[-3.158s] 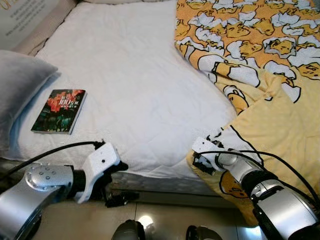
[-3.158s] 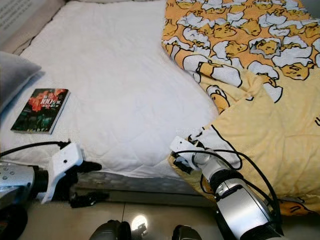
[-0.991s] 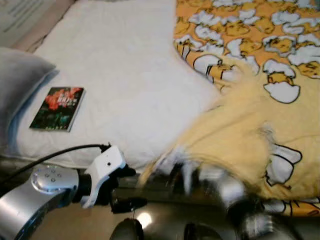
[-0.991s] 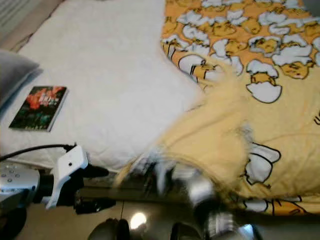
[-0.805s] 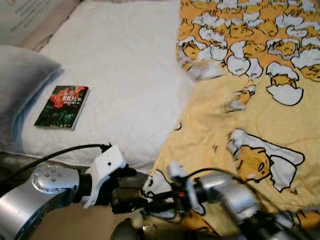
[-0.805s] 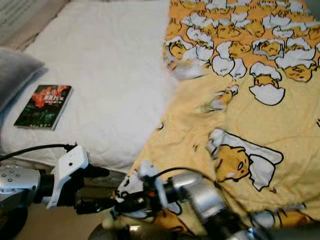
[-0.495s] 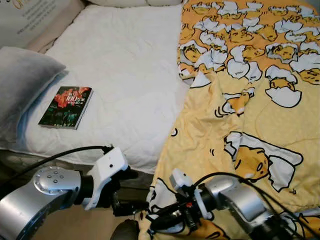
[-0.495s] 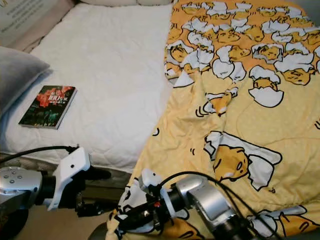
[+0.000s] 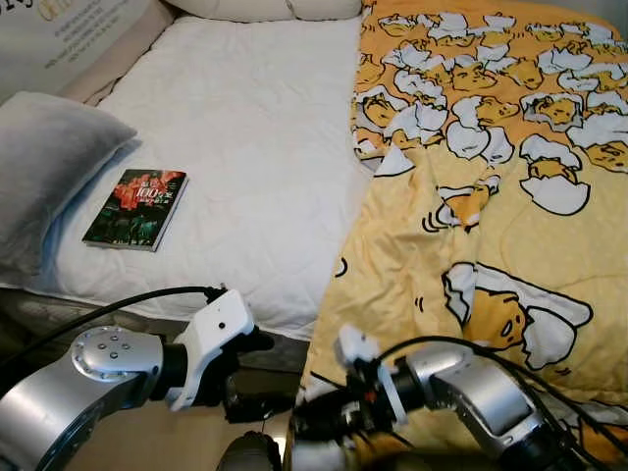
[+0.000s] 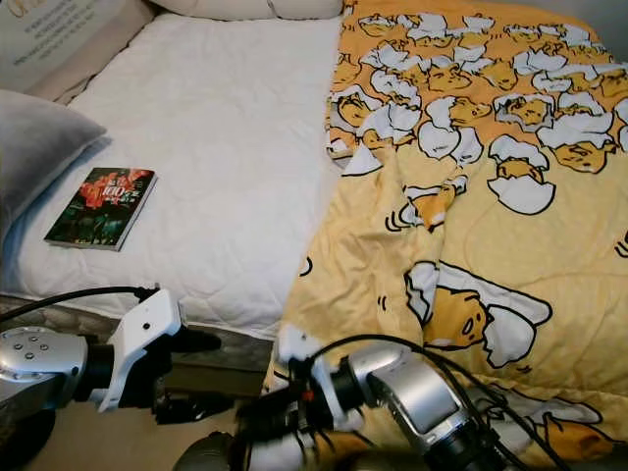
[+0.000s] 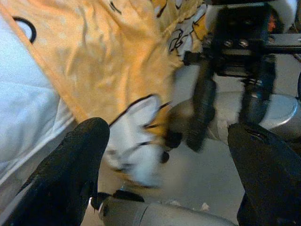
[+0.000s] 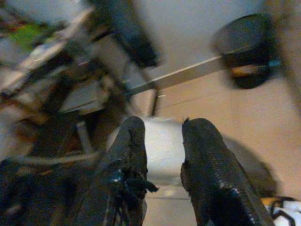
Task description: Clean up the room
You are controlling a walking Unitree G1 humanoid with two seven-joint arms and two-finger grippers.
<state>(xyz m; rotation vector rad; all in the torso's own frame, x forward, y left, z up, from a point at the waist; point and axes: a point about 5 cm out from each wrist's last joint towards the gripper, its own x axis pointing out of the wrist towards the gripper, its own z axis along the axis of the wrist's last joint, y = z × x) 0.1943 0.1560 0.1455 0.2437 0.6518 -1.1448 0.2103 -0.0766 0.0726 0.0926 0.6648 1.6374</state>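
Observation:
A yellow egg-print blanket [image 9: 491,196] covers the right half of the white bed [image 9: 245,128] and hangs over its front edge. Its white-and-black corner [image 11: 136,155] dangles blurred beside my right gripper [image 9: 319,420]. That gripper is low in front of the bed with its fingers [image 12: 127,165] apart and no cloth between them. My left gripper [image 9: 265,378] hovers just left of it below the mattress edge, with its fingers [image 11: 70,169] spread wide and empty. A dark book with red flowers [image 9: 134,208] lies on the mattress at the left.
A grey pillow [image 9: 49,167] rests at the bed's left side next to the book. White pillows [image 9: 265,8] sit at the head. A printed cushion [image 9: 69,34] leans at the far left. Tan floor [image 12: 225,108] lies below the grippers.
My right gripper swept the blanket's corner leftwards, spreading the blanket over the right half of the bed, and its fingers now hold no cloth. The left arm barely moved.

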